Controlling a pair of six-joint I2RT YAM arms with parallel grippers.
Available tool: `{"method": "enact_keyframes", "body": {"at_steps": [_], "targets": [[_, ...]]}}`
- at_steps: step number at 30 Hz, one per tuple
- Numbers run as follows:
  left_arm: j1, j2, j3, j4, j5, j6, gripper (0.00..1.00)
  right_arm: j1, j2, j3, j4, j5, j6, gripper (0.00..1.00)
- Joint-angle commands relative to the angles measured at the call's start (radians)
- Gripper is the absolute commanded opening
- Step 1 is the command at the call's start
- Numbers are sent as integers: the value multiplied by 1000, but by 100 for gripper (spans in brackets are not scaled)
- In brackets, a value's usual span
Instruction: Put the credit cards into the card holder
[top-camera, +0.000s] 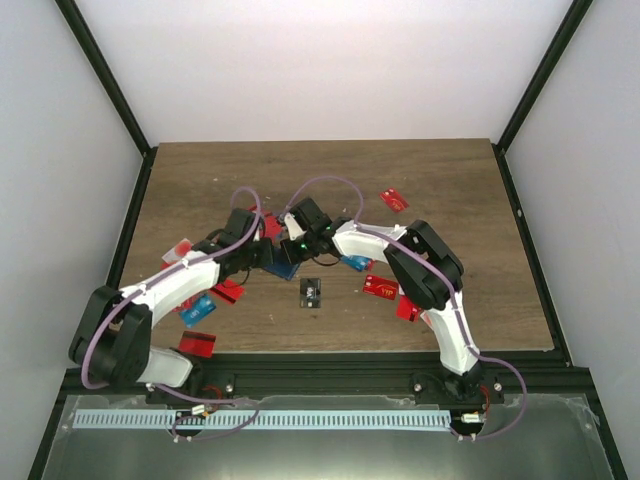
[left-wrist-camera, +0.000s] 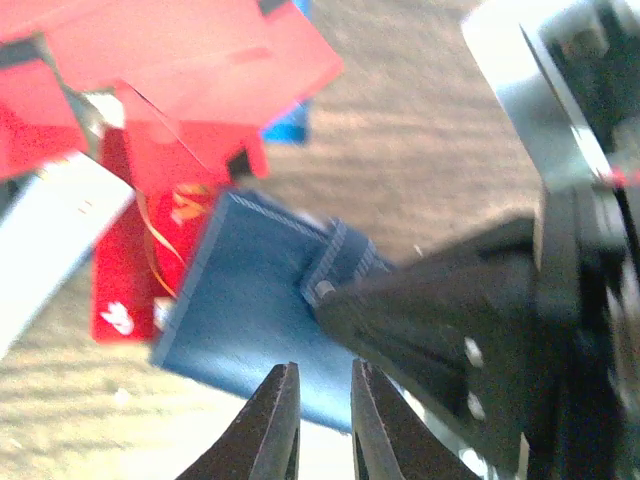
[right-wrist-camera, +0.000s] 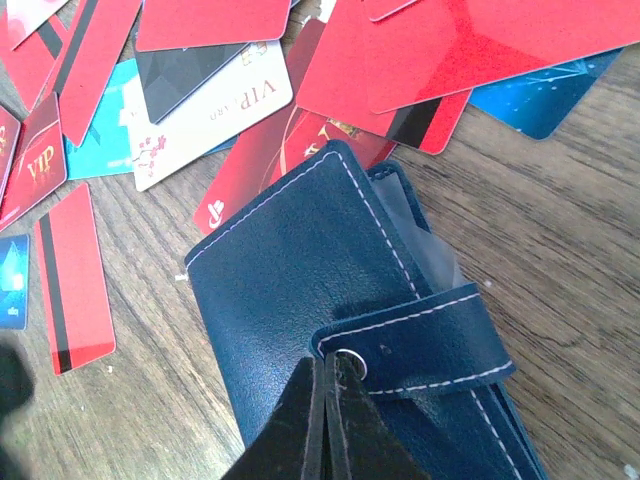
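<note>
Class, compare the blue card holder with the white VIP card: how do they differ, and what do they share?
The card holder is blue with white stitching; the VIP card is white with print. The holder is thick, with a strap and snap; the card is a thin sheet. The holder lies over a red card; the VIP card lies under a black card. Both rest on the table.

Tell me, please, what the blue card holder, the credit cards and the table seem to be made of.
The card holder: probably leather or imitation leather, matte and finely grained, with pale stitching along its edges and strap. The credit cards: thin plastic, glossy, catching the light. The table: wood or wood-look laminate, matte, with visible grain lines.
</note>
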Motion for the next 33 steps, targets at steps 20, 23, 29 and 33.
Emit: {"method": "enact_keyframes", "body": {"at_steps": [20, 23, 29, 33], "targets": [[129, 385, 132, -32, 247, 112, 16, 0, 131, -5, -289, 58, -40, 1], [120, 382, 83, 33, 368, 98, 15, 4, 126, -8, -322, 63, -48, 1], [38, 364, 14, 92, 442, 80, 14, 16, 115, -61, -370, 75, -51, 1], [-18, 339, -7, 101, 445, 67, 13, 21, 120, -76, -409, 83, -56, 1]]}}
